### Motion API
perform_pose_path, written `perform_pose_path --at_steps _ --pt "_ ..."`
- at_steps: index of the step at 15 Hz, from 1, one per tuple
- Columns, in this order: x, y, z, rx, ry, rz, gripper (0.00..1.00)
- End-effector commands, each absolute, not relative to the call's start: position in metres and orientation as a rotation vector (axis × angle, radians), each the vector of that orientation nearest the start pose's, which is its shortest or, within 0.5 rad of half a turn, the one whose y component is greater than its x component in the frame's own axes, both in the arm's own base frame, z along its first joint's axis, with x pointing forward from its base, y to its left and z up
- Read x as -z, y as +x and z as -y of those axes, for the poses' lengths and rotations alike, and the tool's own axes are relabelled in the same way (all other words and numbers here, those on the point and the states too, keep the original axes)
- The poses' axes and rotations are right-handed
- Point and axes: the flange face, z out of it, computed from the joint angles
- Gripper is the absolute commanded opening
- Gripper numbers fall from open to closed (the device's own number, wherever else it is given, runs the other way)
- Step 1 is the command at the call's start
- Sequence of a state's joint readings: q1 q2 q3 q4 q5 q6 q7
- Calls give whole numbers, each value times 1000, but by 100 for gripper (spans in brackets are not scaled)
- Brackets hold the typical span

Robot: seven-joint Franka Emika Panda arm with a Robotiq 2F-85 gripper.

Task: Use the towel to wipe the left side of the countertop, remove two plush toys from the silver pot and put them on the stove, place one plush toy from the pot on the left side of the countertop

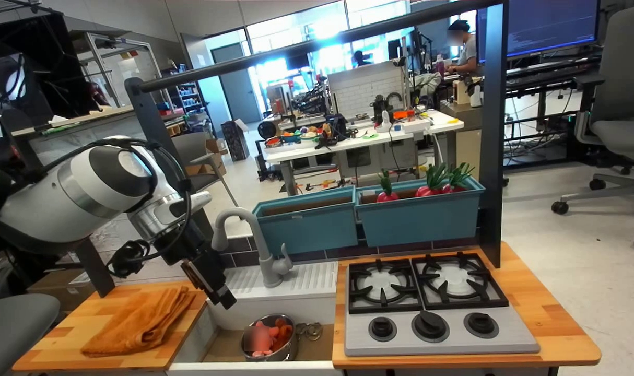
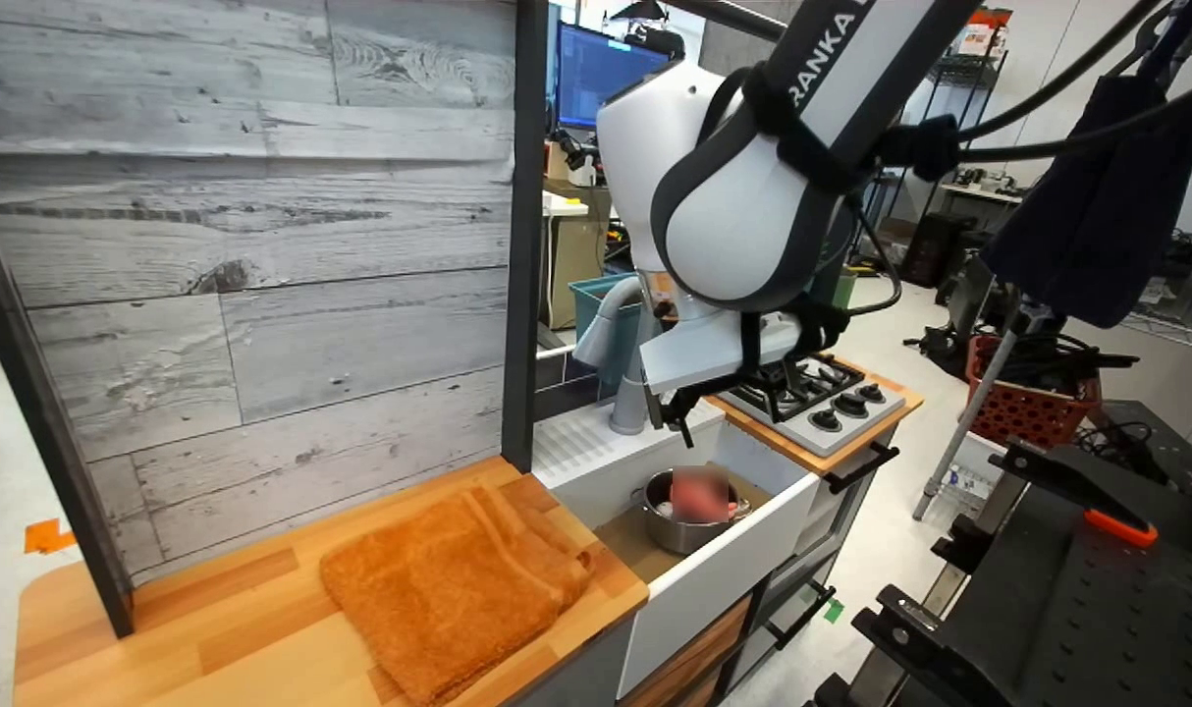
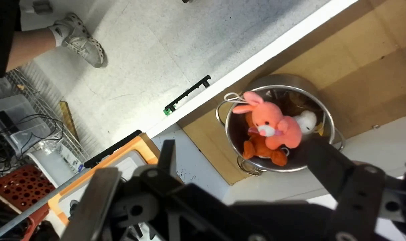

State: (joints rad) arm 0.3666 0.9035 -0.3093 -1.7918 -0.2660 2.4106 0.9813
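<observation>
One towel (image 2: 454,584) lies folded on the countertop (image 2: 233,633), beside the sink (image 2: 729,579). One pot (image 2: 684,537) stands in the sink; in the wrist view a jaw hides part of its rim. Inside show a rabbit (image 3: 268,118) on top, an orange toy (image 3: 261,145) partly beneath it and a white toy (image 3: 307,121) half hidden: three. A shadowed brown lump (image 3: 296,100) may be a fourth. The gripper (image 3: 242,147), released, hangs above the sink, jaws spread wide. The stove (image 1: 400,345) has two grates (image 1: 466,305) and three knobs (image 1: 430,325).

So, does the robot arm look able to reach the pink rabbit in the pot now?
Probably yes: the hand is open and higher than the silver pot, and the pink rabbit lies uppermost inside, with nothing visible covering it.
</observation>
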Motion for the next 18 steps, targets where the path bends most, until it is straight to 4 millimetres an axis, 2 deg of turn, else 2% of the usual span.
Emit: perform_pose_path --at_steps 1,4,6,7,9,10,13,18 --pt "-20 611 -2 2 -3490 -1111 100" --pt "13 613 18 -15 -3469 -1130 100" --pt "30 620 21 40 -3400 -1163 100" --pt "29 626 17 99 -3315 -1168 100" --pt "15 631 2 189 -3221 -1148 100" --pt "29 622 14 131 -3312 -1152 100" --pt "26 629 1 173 -3268 -1144 100" --pt "69 625 5 7 -3389 -1243 100"
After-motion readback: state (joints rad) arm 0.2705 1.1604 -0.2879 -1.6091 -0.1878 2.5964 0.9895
